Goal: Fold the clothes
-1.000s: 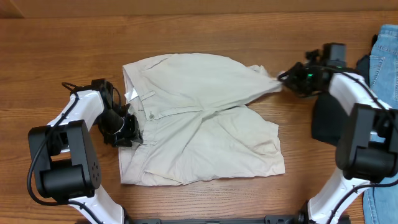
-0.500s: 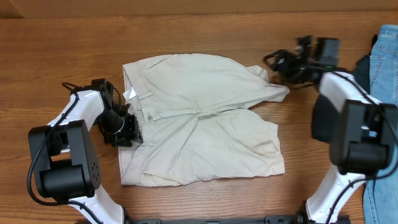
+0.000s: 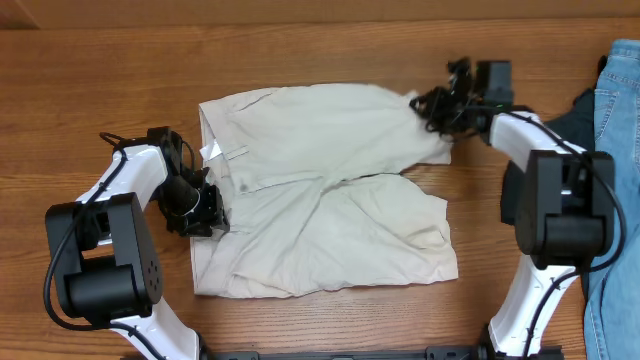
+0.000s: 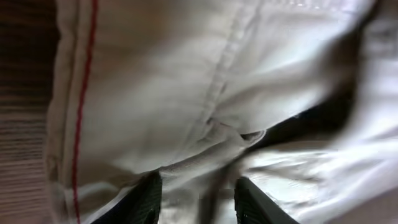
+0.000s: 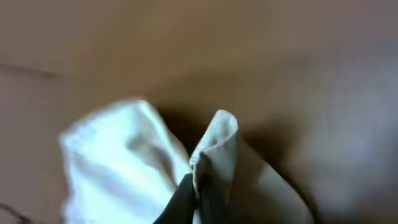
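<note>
The cream shorts lie spread on the wooden table, waistband to the left, legs to the right. My left gripper sits at the waistband's left edge; in the left wrist view its fingers stand apart with cream cloth bunched between them. My right gripper is at the far leg's hem, lifted over the shorts' top right corner. In the right wrist view its fingers are shut on a fold of the cream hem.
Blue denim jeans lie at the right table edge, with a dark navy garment beside them behind the right arm. Bare wood lies above and below the shorts.
My right gripper has let go of the far leg's hem at the right, moved left and up, and shut on it again at the shorts' top right corner. The left arm has not moved.
</note>
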